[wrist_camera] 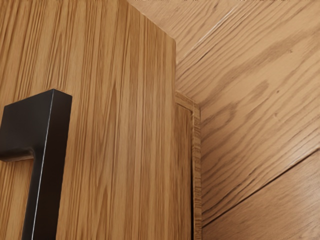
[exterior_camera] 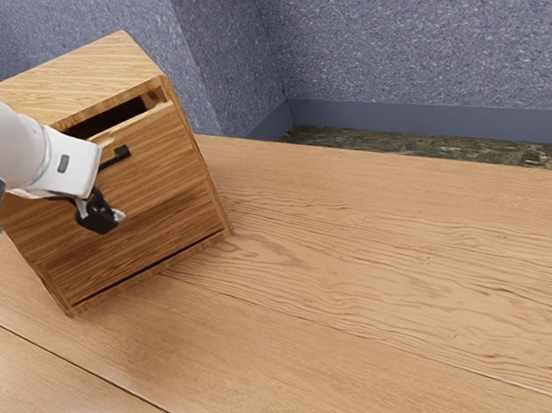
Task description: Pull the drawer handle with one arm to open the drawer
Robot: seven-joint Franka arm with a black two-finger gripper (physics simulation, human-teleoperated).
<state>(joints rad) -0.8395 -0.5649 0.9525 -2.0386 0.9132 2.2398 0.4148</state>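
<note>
- The black handle ran sideways across the top drawer, just above the tool.
- I could not tell if the tool was open or closed.

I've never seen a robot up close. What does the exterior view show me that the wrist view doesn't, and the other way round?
The exterior view takes in the whole wooden cabinet, the white arm, its black gripper in front of the cabinet, the dark gap above the partly open drawer, and the blue-grey wall. The wrist view gives a close look at the cabinet's front edge, with the drawer standing forward of it. Both share the black handle, the drawer's wood face and the wooden table.
</note>
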